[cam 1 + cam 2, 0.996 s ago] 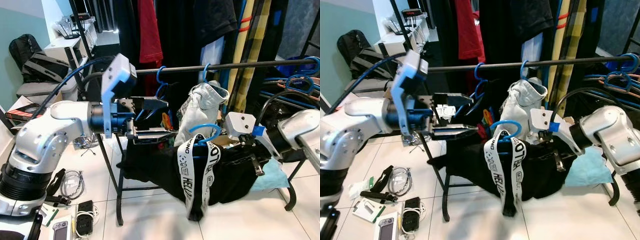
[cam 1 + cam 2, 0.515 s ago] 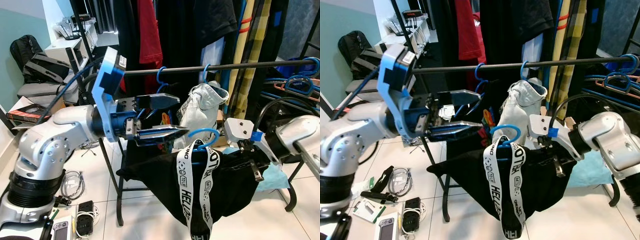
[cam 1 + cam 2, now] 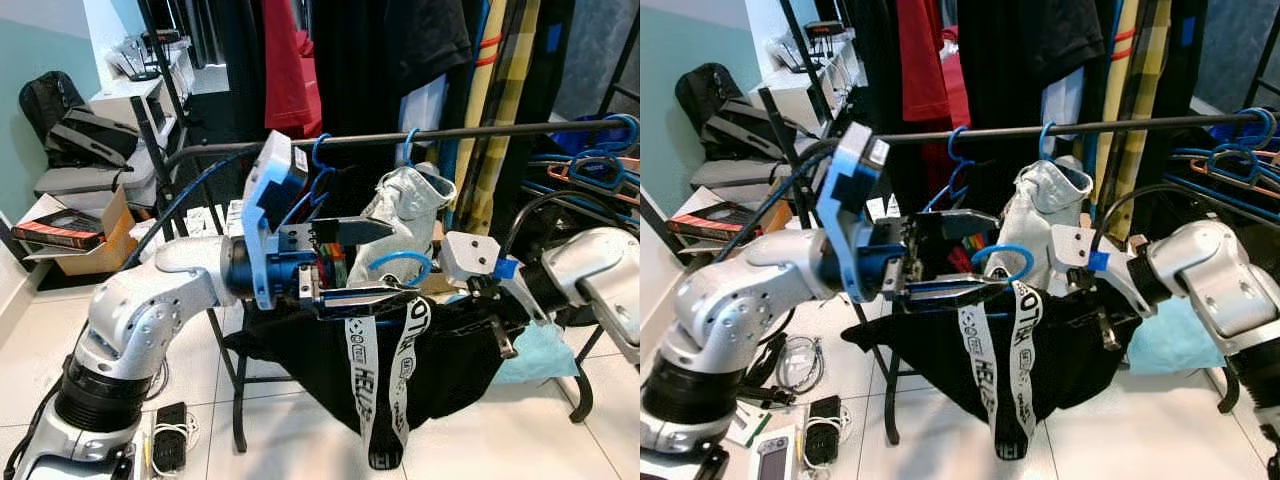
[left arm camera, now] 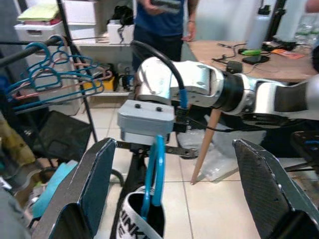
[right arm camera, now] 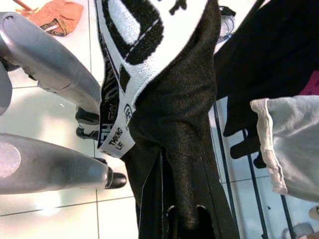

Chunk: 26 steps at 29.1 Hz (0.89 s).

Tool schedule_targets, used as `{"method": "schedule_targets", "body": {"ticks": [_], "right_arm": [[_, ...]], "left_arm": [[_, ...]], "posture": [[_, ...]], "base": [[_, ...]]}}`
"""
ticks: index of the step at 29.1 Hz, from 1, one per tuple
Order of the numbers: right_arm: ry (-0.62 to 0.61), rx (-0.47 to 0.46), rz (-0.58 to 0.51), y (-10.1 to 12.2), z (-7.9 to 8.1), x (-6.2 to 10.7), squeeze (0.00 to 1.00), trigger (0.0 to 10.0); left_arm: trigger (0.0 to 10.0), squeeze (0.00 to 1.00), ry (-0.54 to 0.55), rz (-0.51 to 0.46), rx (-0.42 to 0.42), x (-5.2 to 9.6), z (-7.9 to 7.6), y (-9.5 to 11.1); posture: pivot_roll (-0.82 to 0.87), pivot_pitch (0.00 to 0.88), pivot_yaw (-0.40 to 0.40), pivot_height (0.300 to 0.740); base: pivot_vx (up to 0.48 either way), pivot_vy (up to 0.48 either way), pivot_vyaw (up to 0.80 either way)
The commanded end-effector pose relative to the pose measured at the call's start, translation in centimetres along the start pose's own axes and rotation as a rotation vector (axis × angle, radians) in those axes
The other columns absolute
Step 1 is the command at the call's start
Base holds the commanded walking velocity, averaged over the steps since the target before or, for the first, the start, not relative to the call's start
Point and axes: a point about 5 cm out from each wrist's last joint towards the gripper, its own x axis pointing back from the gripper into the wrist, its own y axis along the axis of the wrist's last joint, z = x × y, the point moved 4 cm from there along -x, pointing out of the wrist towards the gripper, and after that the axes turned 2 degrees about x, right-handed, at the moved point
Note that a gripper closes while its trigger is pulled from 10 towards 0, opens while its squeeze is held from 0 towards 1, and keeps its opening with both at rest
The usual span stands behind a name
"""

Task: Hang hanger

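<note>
Blue hanger (image 3: 402, 268) w/ black garment (image 3: 440, 345) & white lettered strap (image 3: 362, 375) sits below rail (image 3: 450, 133), between both arms. Right hand (image 3: 497, 318) clamped on garment at hanger's shoulder. Left hand (image 3: 372, 262) spread wide, 2 fingers either side of hook, apart from it.

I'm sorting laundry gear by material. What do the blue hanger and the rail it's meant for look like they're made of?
The blue hanger looks like glossy moulded plastic: uniform bright colour, smooth rounded hook. The rail looks like dark painted or coated metal: thin, straight, faint sheen, carrying several hangers without sagging. The black garment on the hanger looks like matte woven fabric, draping softly.
</note>
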Motion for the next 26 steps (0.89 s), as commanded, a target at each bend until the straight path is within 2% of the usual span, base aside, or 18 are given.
{"method": "schedule_targets", "body": {"ticks": [1,21,22,23,24,26], "right_arm": [[0.009,0.024,0.005,0.5,0.0,-0.4,0.0,10.0],[0.005,0.021,-0.021,1.0,-0.4,-1.4,0.0,10.0],[0.005,0.022,-0.023,1.0,-0.4,-1.5,0.0,10.0],[0.005,0.022,-0.023,1.0,-0.4,-1.5,0.0,10.0],[0.005,0.022,-0.025,1.1,-0.4,-1.5,0.0,10.0],[0.005,0.022,-0.025,1.1,-0.4,-1.5,0.0,10.0]], "left_arm": [[10.0,0.0,0.011,0.001,0.001,-0.2,0.1,-0.3],[10.0,0.0,-0.009,-0.024,0.008,-2.3,-1.3,-0.8],[4.2,0.0,-0.009,-0.03,0.011,-2.3,-1.4,-0.8],[4.2,0.0,-0.009,-0.03,0.011,-2.3,-1.4,-0.8],[0.0,0.0,-0.01,-0.034,0.011,-2.3,-1.4,-0.7],[0.0,0.0,-0.01,-0.034,0.011,-2.3,-1.4,-0.7]], "posture": [[-0.09,0.0,0.074,0.74],[-0.09,0.0,0.066,0.74],[-0.09,0.0,0.063,0.74],[-0.09,0.0,0.063,0.74],[-0.09,0.0,0.062,0.74],[-0.09,0.0,0.062,0.74]], "base": [[0.0,0.0,0.0],[0.0,0.0,0.0],[0.0,0.0,0.0],[0.0,0.0,0.0],[0.0,0.0,0.0],[0.0,0.0,0.0]]}}
